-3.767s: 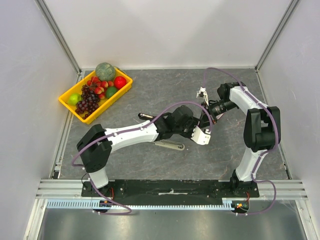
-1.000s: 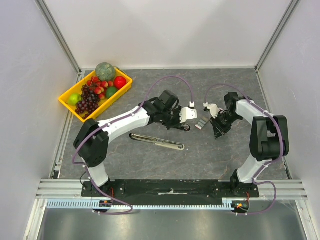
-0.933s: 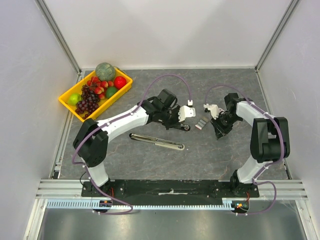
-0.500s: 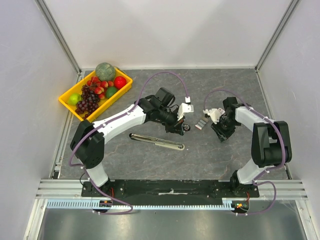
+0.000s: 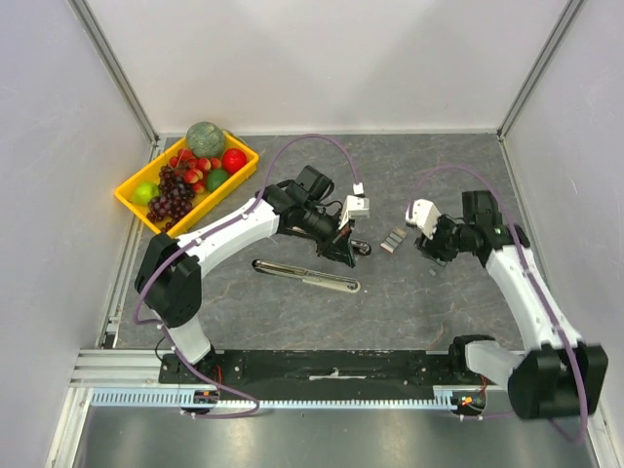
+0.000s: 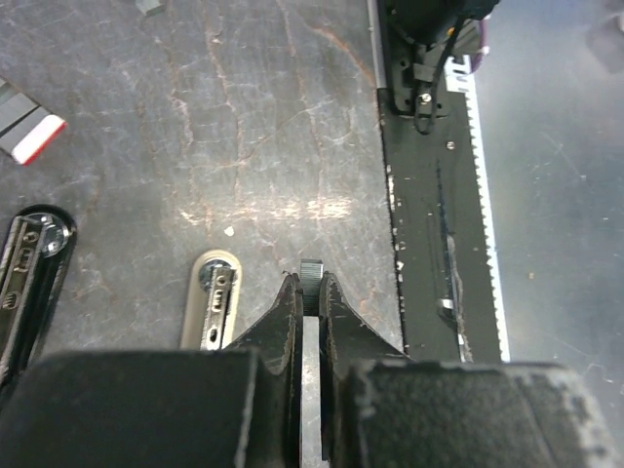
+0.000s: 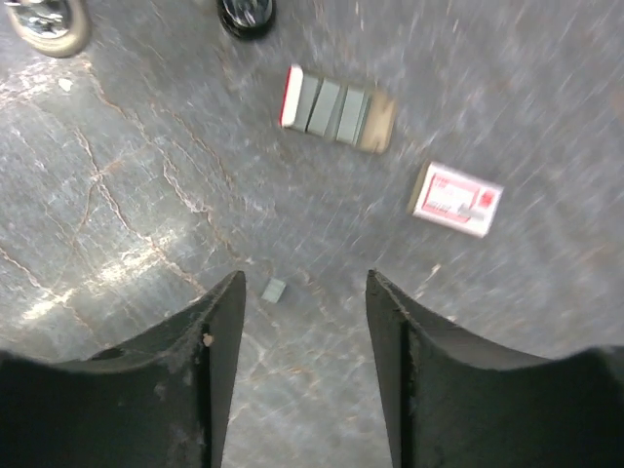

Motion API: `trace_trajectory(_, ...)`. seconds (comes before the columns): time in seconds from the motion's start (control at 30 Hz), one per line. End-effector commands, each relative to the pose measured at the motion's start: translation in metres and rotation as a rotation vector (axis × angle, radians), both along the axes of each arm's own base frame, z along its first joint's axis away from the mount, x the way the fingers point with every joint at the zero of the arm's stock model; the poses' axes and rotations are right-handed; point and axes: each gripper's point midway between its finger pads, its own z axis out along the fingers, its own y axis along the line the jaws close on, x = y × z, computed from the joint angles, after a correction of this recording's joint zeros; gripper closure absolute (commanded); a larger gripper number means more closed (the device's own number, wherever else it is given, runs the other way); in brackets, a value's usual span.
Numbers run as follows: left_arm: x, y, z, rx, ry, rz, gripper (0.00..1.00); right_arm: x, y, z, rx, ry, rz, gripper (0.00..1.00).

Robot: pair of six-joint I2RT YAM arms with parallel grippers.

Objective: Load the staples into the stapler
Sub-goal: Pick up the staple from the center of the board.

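The stapler's silver arm [image 5: 307, 275] lies flat nearest the bases. Its black part [image 5: 359, 249] is partly hidden under the left gripper [image 6: 310, 285], whose jaws are pressed together on a thin ridged staple strip [image 6: 310, 269], seen only end-on. Further out, the right gripper [image 7: 304, 283] stands half spread and holds nothing, above a tiny grey fragment [image 7: 274, 289]. The staples tray [image 7: 336, 105] and the white-and-red box [image 7: 456, 200] lie apart on the table, both blurred. A yellow fruit bin [image 5: 138, 218] sits at the far left.
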Motion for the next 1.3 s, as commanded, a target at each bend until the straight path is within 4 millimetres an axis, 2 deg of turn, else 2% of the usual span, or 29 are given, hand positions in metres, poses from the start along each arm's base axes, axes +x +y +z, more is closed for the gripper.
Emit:
trace_trajectory(0.0, -0.014, -0.005, 0.042, -0.084, 0.055, -0.029, 0.95, -0.011, 0.027, 0.034, 0.027, -0.325, 0.313, 0.36)
trace_trajectory(0.03, -0.015, -0.006, 0.043, -0.086, 0.073, -0.031, 0.95, -0.015, 0.03, 0.038, 0.029, -0.371, 0.345, 0.3)
trace_trajectory(0.1, -0.016, -0.009, 0.042, -0.079, 0.125, -0.027, 0.95, -0.025, 0.041, 0.048, 0.035, -0.493, 0.454, 0.25)
trace_trajectory(0.3, -0.028, -0.018, 0.04, -0.082, 0.333, -0.057, 0.95, -0.039, 0.069, 0.055, 0.102, -0.544, 0.63, 0.24)
trace_trajectory(0.33, -0.027, -0.02, 0.032, -0.066, 0.365, -0.055, 0.94, -0.04, 0.072, 0.057, 0.099, -0.557, 0.656, 0.25)
trace_trajectory(0.43, -0.024, -0.025, 0.026, -0.051, 0.419, -0.054, 0.94, -0.046, 0.085, 0.066, 0.13, -0.563, 0.716, 0.27)
trace_trajectory(0.6, -0.021, -0.033, 0.021, -0.034, 0.465, -0.053, 0.94, -0.058, 0.105, 0.082, 0.204, -0.559, 0.786, 0.3)
trace_trajectory(0.7, -0.02, -0.036, 0.023, -0.036, 0.471, -0.056, 0.94, -0.063, 0.113, 0.08, 0.222, -0.543, 0.811, 0.32)
trace_trajectory(0.83, -0.019, -0.041, 0.026, -0.036, 0.485, -0.059, 0.94, -0.058, 0.115, 0.072, 0.206, -0.528, 0.796, 0.34)
trace_trajectory(1.27, -0.018, -0.052, 0.018, -0.019, 0.513, -0.07, 0.94, -0.066, 0.128, 0.061, 0.232, -0.493, 0.82, 0.39)
